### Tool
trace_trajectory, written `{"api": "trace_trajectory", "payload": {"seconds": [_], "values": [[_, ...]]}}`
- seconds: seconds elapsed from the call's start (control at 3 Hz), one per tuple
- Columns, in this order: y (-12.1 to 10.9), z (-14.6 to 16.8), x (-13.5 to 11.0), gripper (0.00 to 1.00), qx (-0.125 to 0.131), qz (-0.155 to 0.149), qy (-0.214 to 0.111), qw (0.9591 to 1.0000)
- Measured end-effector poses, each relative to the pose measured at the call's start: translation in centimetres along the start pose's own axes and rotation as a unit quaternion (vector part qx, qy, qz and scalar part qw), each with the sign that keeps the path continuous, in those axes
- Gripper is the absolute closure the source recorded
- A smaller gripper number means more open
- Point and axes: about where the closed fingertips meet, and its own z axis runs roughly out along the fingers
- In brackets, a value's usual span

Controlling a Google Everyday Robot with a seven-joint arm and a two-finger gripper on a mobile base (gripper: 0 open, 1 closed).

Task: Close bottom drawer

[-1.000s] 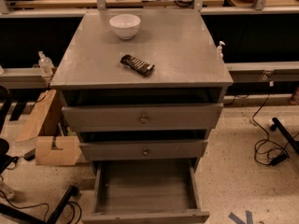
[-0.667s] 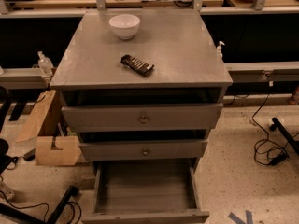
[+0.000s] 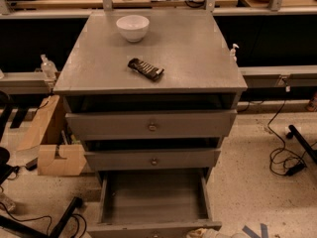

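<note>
the bottom drawer (image 3: 153, 202) sits pulled well out beneath the table's (image 3: 198, 58) front edge. it is a stiff wooden box, probably light and easy-sliding; push flat on its low front panel. the gripper (image 3: 210, 233) peeks in by the drawer's front right corner; i cannot tell its state.

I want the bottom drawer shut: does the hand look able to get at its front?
Probably yes. The bottom drawer is pulled out, and nothing shows between its front and the hand, barely in view at the bottom edge.
</note>
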Motion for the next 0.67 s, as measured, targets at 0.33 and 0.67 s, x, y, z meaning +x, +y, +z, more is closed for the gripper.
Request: {"api": "trace_trajectory", "payload": {"seconds": [0.33, 0.67], "values": [[0.0, 0.0, 0.0, 1.00, 0.000, 0.000, 0.000, 1.0000], [-1.1, 0.8, -1.0, 1.00, 0.000, -0.010, -0.007, 0.9999]]}}
